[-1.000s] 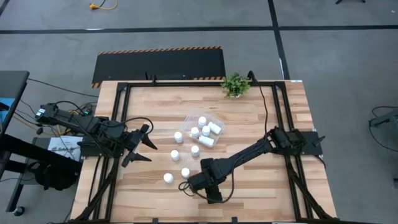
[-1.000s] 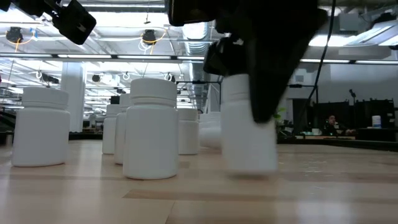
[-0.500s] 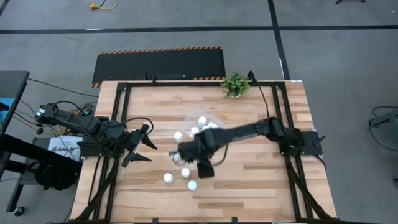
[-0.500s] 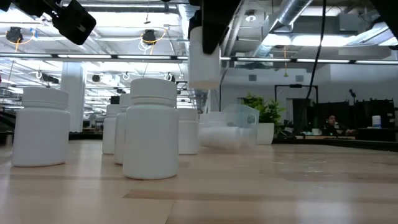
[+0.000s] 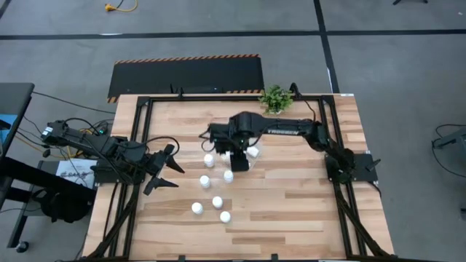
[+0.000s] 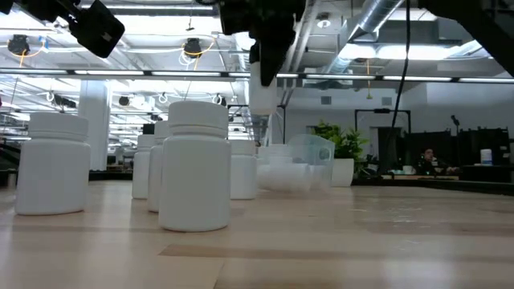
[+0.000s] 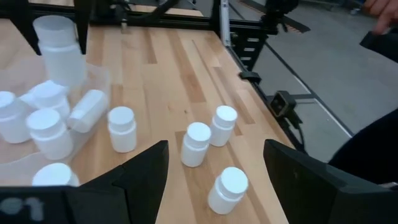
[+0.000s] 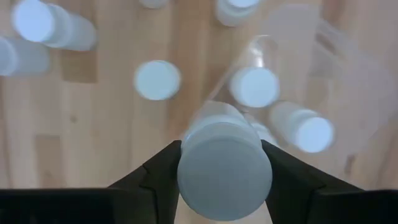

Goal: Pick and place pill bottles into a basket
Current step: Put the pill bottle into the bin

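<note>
Light wood table w/ black frame; grey floor around, potted plant at far edge. Loose pill bottles stand upright near front, caps up. Right gripper is clamped on one bottle, long axis vertical, hanging over the clear basket, which already holds several. Left gripper waits at left edge, fingers apart, nothing in them.

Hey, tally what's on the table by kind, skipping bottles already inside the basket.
Pill bottles standing on table: 6
Pill bottle in right gripper: 1
Basket: 1
Potted plant: 1
Total: 9
</note>
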`<state>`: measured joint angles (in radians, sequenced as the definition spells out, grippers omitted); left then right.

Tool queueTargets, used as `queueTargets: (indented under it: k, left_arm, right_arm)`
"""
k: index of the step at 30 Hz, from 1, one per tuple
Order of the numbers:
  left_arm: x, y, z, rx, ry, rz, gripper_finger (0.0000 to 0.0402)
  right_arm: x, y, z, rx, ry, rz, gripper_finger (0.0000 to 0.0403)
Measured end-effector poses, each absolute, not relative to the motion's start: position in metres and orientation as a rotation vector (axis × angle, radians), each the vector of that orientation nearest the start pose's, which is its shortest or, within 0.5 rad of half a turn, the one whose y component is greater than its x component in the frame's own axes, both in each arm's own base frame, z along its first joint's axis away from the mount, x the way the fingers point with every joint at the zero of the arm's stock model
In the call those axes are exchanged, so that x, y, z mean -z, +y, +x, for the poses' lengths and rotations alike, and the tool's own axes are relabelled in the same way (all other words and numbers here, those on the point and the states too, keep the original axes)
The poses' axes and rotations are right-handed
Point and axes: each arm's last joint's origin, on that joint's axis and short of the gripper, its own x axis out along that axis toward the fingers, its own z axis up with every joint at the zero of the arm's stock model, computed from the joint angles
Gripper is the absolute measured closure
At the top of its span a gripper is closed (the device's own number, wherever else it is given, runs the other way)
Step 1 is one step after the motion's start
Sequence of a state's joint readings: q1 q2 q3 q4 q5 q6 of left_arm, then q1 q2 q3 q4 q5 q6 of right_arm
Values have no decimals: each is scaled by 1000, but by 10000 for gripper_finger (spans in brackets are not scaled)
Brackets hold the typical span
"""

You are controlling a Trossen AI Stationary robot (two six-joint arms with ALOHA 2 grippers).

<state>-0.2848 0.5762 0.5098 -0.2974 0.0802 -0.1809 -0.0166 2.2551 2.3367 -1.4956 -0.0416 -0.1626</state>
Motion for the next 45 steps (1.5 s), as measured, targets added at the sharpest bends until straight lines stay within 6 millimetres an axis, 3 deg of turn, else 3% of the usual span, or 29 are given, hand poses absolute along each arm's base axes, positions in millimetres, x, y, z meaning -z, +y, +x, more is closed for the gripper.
queueTargets:
  k: [12,23,33,45]
  left_arm:
    - [-257,-39,132,247,393,-176,150]
    - [-257,-37,132,164,383,-190,150]
    - [-257,-36,133,136,379,-215,150]
    - [-257,-36,133,131,383,-238,150]
  right_arm:
    - [-290,-57,442,-169,1390,-248,230]
    - [-291,-88,446,-137,1306,-320,230]
    - [-266,-95,454,-164,1361,-318,230]
    - [-253,-93,465,-190,1332,-316,230]
